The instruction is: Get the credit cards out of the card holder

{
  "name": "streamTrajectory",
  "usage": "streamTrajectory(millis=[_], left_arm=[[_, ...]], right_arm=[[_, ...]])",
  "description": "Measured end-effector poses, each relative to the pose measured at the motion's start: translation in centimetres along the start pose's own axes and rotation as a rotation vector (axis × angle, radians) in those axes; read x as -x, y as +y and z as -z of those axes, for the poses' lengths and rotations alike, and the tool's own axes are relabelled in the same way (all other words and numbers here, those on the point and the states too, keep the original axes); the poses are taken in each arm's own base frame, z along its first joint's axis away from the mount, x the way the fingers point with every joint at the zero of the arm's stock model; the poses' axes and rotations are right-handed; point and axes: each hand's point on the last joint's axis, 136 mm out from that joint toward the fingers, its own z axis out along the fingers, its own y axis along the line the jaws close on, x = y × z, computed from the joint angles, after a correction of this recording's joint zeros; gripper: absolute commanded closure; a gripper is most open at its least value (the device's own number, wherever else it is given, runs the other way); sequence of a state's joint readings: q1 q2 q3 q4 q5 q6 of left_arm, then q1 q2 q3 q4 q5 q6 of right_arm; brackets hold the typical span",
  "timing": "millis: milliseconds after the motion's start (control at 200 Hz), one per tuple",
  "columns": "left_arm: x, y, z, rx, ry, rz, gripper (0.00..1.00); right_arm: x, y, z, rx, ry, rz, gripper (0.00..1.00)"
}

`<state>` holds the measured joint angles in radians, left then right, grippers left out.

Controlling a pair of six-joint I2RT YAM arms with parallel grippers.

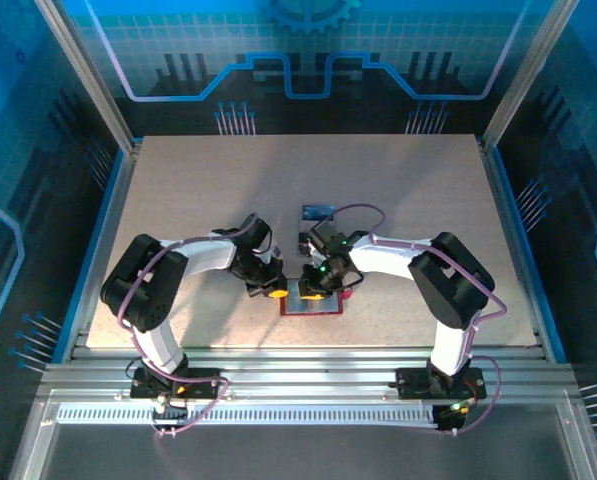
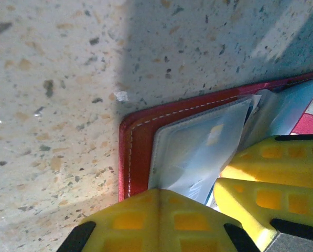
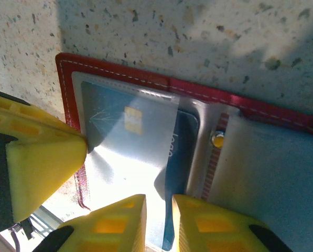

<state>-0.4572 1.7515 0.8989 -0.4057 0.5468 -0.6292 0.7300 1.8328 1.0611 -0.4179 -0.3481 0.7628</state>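
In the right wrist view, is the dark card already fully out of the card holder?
No, most of the dark card lies under the clear sleeve of the open card holder.

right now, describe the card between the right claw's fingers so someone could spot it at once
Start at the table's near edge: the red card holder lies open there. In its clear sleeve, the dark blue card runs between the right claw's fingers, its gold chip showing through the sleeve.
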Motion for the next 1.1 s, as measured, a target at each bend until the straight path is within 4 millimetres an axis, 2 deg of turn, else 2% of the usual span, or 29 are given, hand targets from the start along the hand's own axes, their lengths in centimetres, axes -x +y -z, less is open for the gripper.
streamTrajectory(millis=[455,905,1101], left_arm=[[0.01,0.19,-0.08,0.009,0.004,-0.004,1.00],[-0.05,0.43,-0.04,0.017,0.006,0.004,1.00],[-0.07,0.44,-0.04,0.017,0.007,0.004,1.00]], right_arm=[[0.02,0.24,0.17,0.021,-0.017,-0.010,0.78],[-0.28,0.29,-0.33,0.071,-0.009,-0.040,0.85],[-0.26,0.35,-0.39,0.079,-0.010,-0.047,0.83]])
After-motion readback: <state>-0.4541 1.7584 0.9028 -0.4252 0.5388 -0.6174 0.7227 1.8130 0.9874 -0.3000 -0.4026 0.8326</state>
